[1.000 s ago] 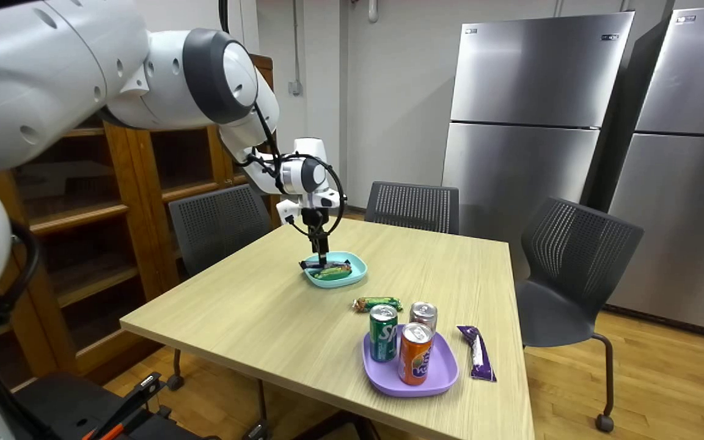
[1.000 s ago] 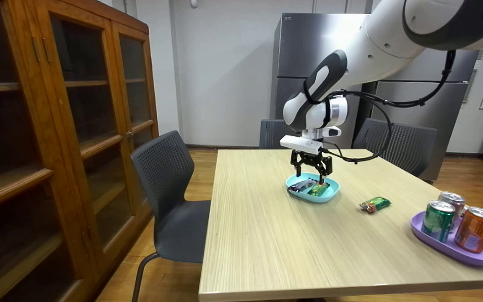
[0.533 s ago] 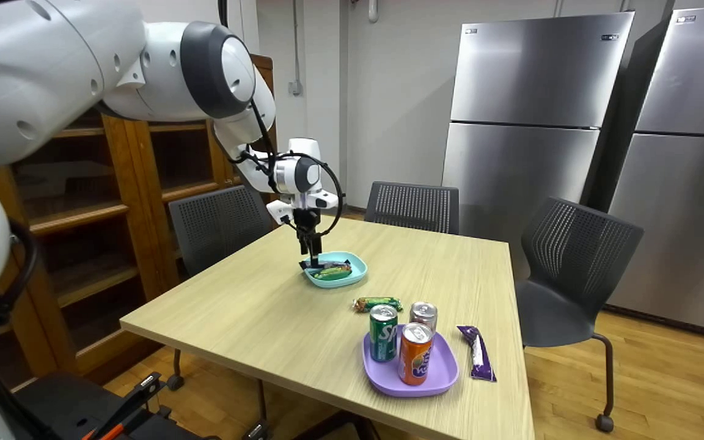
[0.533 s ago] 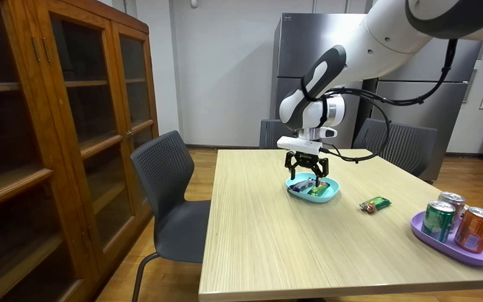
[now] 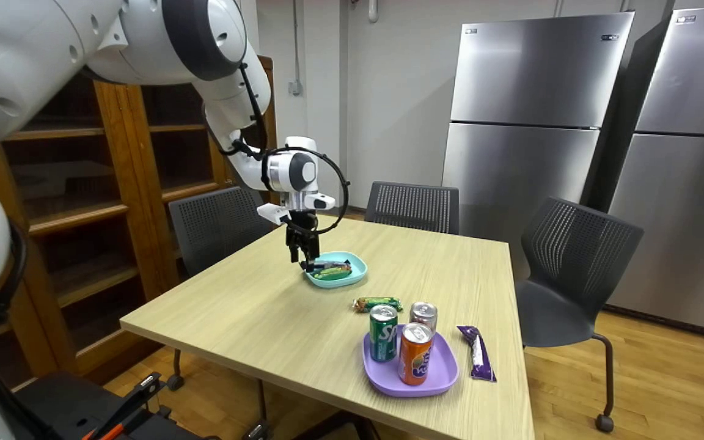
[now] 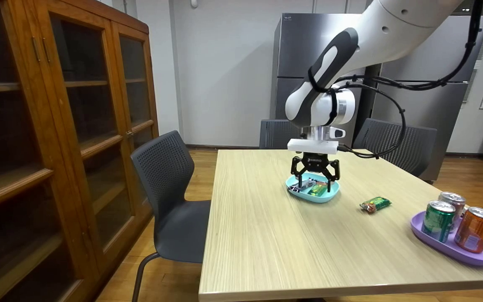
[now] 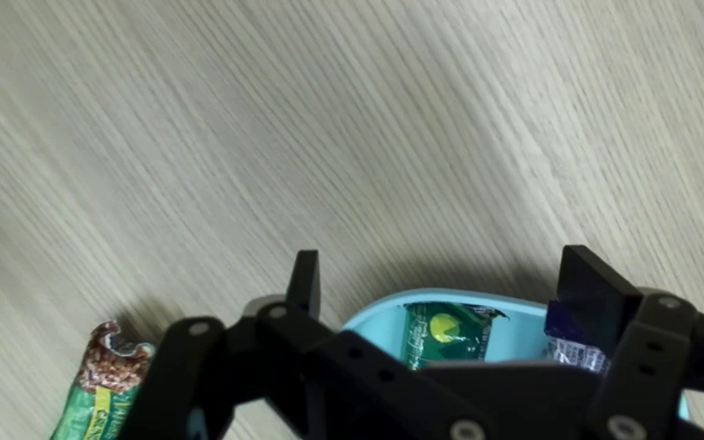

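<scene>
Guide the fingers (image 7: 306, 284) slowly, spread wide and gripping nothing, close by the edge of the turquoise tray (image 7: 514, 336). Take care not to snag the purple-wrapped bar (image 7: 560, 327), lying in that tray partly behind the fingers in the wrist view; cannot tell whether touching. Mind also the green-wrapped bar (image 7: 447, 333) alongside. On the tabletop (image 5: 254, 318), note a loose green granola bar (image 5: 377, 304), then, farther off, a purple tray (image 5: 447, 366) bearing a Sprite can (image 5: 383, 333) and a Fanta can (image 5: 415, 360), with a purple packet (image 5: 478, 354) nearby.

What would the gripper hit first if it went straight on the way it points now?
Pointing down, the gripper would probably meet the table beside the tray, or perhaps its rim; depth is unclear.
</scene>
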Robot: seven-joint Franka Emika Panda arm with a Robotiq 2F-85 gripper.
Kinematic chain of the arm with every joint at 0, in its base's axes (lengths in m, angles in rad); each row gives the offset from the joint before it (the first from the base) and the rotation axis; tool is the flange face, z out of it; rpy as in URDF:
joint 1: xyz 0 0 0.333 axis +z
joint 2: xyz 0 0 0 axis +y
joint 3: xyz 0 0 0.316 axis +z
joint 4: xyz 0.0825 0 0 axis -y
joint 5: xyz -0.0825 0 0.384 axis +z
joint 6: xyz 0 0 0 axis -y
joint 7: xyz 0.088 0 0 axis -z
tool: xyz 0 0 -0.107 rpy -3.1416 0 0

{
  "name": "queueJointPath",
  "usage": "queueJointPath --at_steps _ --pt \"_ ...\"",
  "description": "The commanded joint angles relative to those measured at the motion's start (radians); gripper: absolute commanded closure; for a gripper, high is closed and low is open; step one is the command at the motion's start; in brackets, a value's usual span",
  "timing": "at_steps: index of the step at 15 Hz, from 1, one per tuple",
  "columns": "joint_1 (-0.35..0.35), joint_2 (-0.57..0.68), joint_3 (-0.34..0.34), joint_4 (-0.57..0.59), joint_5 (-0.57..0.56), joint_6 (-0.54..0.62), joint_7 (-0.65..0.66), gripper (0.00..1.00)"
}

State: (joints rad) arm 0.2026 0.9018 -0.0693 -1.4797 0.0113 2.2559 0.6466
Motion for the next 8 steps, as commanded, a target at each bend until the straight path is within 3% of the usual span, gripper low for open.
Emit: queueJointPath --at_steps 1,8 --pt "-0.003 -0.131 -0.019 -0.166 -0.027 -0.005 -0.066 0.00" --pt "-0.057 -0.208 -0.066 -0.286 -0.030 0.038 -0.169 0.00"
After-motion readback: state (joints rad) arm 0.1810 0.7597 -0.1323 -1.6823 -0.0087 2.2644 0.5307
